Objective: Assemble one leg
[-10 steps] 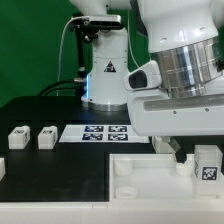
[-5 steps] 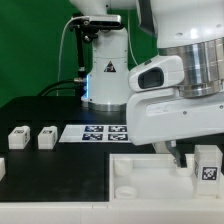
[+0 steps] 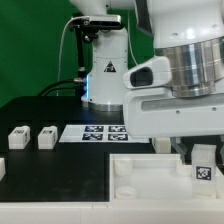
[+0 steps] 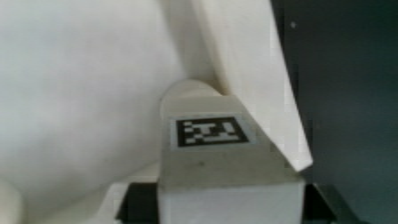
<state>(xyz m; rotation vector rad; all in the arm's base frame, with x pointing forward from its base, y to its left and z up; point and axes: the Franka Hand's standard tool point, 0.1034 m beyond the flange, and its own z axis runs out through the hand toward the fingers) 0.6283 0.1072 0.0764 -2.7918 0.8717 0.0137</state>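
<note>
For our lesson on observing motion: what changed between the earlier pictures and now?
The gripper shut on the leg, hardly moving from its place. Nothing was let go. The two loose legs, marker board and panel stayed put.

The marker board (image 3: 92, 132) is being partly covered by the arm (image 3: 188, 72), and the leg (image 4: 217, 150) is being cropped by the wrist view's edge.

The black table (image 3: 55, 175) carries the marker board (image 3: 98, 132) near its middle. At the exterior view's left of the board stand two small white legs, set apart: the outer leg (image 3: 18, 138) and the inner leg (image 3: 46, 138). The large white panel (image 3: 140, 172) lies flat at the near side. The arm's white base (image 3: 105, 85) stands at the far side.
</note>
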